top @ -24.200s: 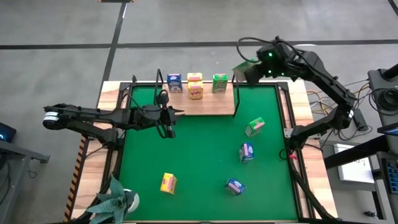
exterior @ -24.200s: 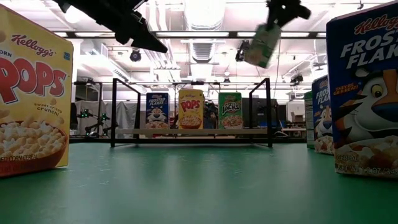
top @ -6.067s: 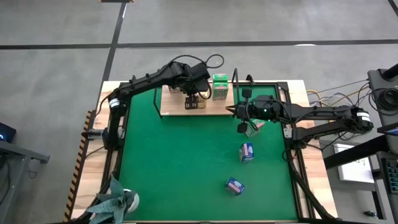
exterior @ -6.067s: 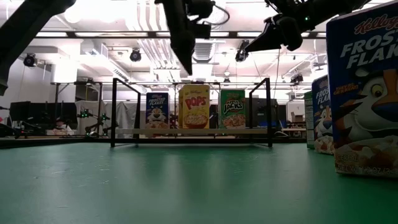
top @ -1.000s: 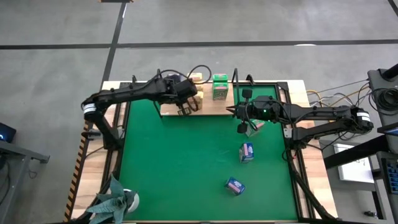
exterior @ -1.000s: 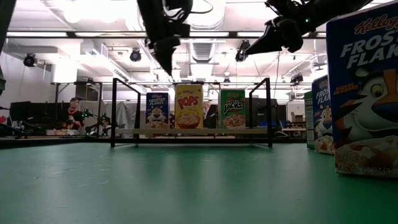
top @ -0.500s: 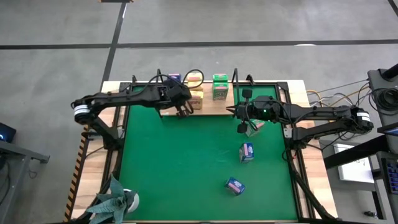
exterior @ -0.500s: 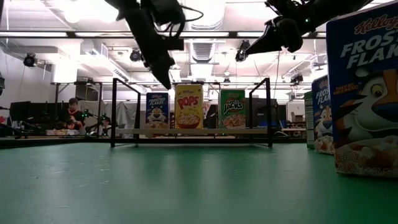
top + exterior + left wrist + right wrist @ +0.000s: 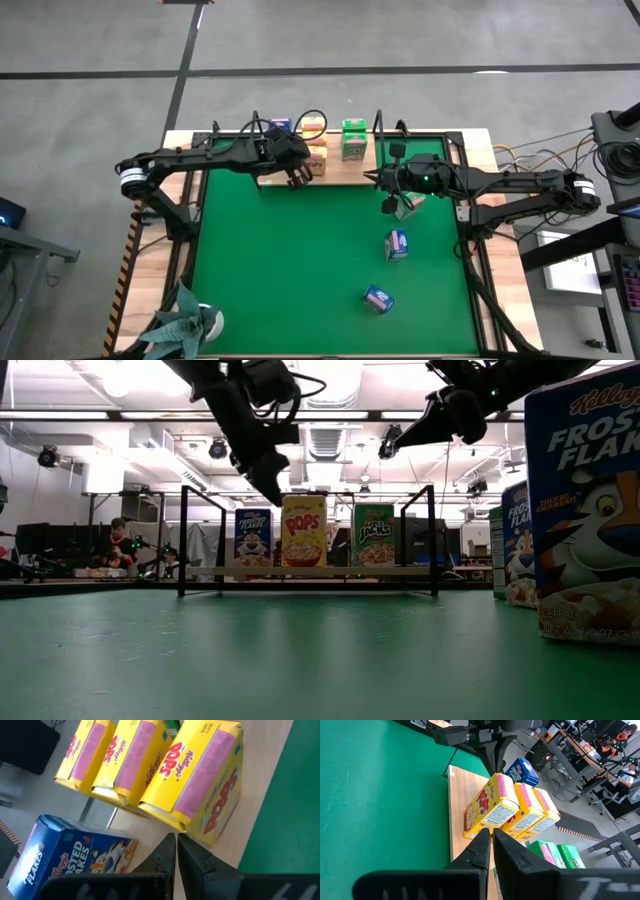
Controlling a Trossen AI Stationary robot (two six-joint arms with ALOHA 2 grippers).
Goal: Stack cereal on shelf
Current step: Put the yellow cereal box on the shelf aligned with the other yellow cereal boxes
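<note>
**Desk:** Green mat (image 9: 300,270) covers most of the tabletop, and the wooden shelf (image 9: 340,175) runs along its far edge. What stands on it?

**Photographer:** 3 yellow boxes (image 9: 210,785) in a file one behind another, middle of the shelf. 1 blue box (image 9: 75,857) beside them toward the left end, 2 green boxes (image 9: 555,855) toward the right end. All upright, fronts facing the mat, sorted by colour, presumably so each kind builds its own row.

**Desk:** And the rest of the cereal?

**Photographer:** 3 boxes remain on the mat near its right edge: a green one (image 9: 408,205) closest to the shelf, a blue one (image 9: 397,244) midway, another blue one (image 9: 378,298) toward the near right corner. So 6 shelved, 3 to go, by my count.

**Desk:** The arms?

**Photographer:** The left gripper (image 9: 300,177) hangs over the shelf's front edge, just clear of the front yellow box, fingers pressed together and holding nothing. I read that as backing off a finished placement. The right gripper (image 9: 389,203) is poised above the mat beside the loose green box, fingers also together and empty, pointing toward the shelf. It looks parked there so the left arm has room.

**Desk:** Next?

**Photographer:** Likely that green box; those fingers must part first.
</note>
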